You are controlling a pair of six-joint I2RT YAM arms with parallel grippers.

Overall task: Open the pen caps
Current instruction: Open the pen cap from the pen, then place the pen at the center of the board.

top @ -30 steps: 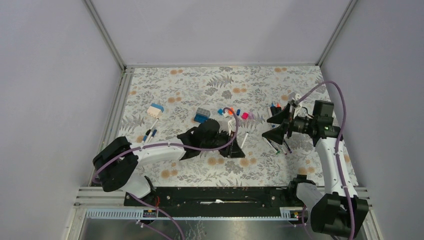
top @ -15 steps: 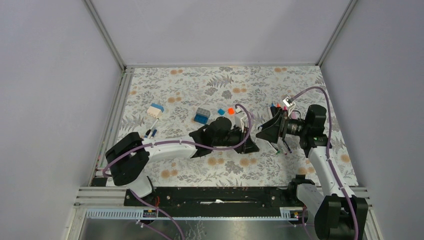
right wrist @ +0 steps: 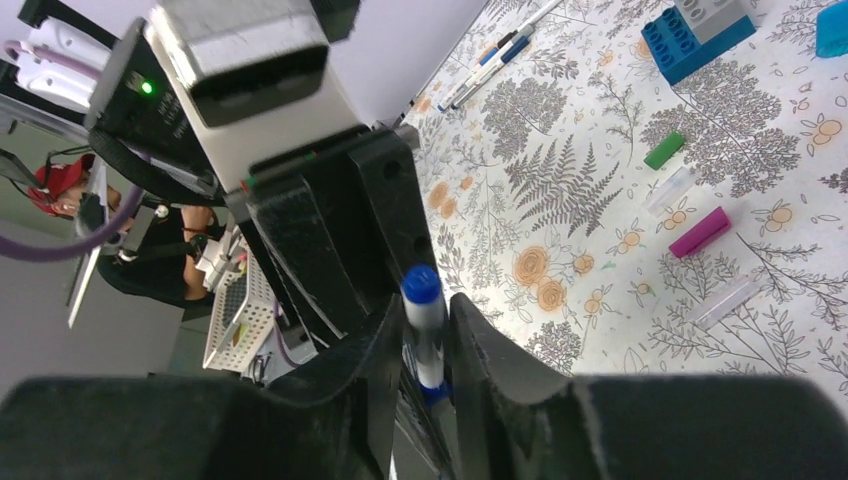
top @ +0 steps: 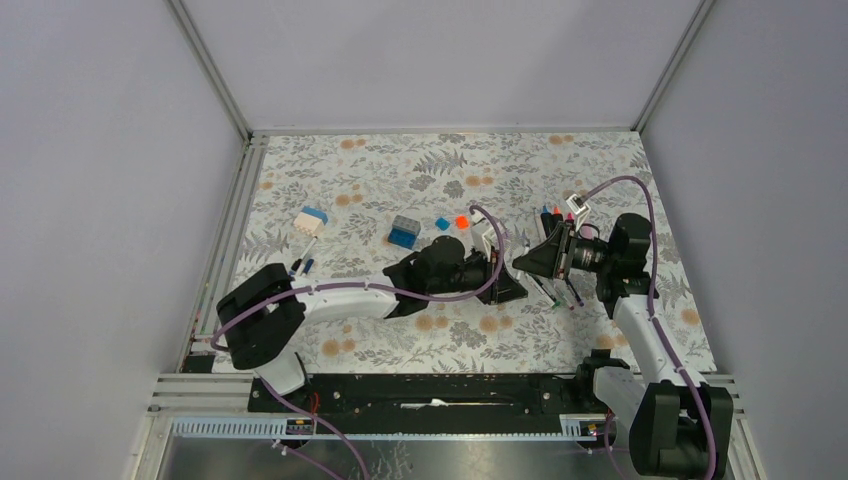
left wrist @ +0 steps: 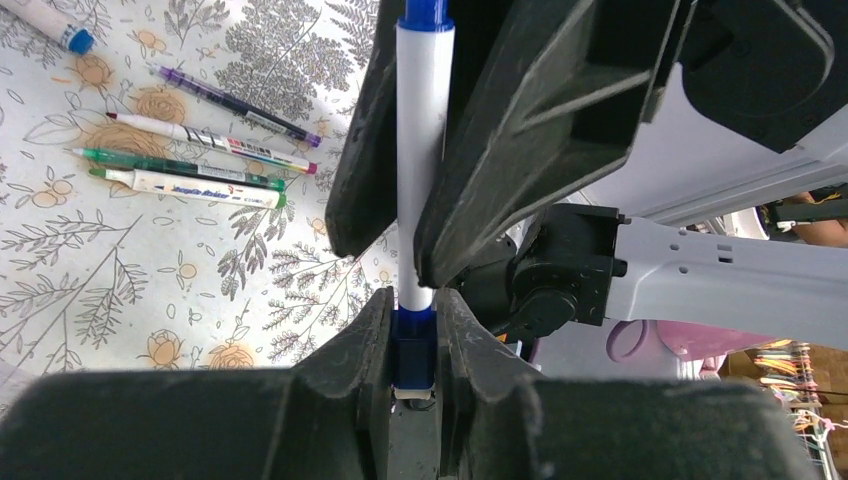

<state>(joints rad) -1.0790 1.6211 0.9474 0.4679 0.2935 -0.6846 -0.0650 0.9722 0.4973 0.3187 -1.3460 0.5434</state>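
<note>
Over the flowery patterned desk (top: 380,170), the left fingers (left wrist: 352,350) are pinching the blue plastic cap (left wrist: 413,345) on the end of a slim white pen (left wrist: 420,150), while the right fingers (left wrist: 500,150) are closing on its barrel from both sides.

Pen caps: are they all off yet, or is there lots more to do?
Not all yet. Done: a green cap and a pink cap lie loose on the cloth. In hand: the left gripper, with the right gripper closing in, pinches one white pen, its blue cap not yet off. Left: two pens far off look capped, though they are too small to be sure.
</note>
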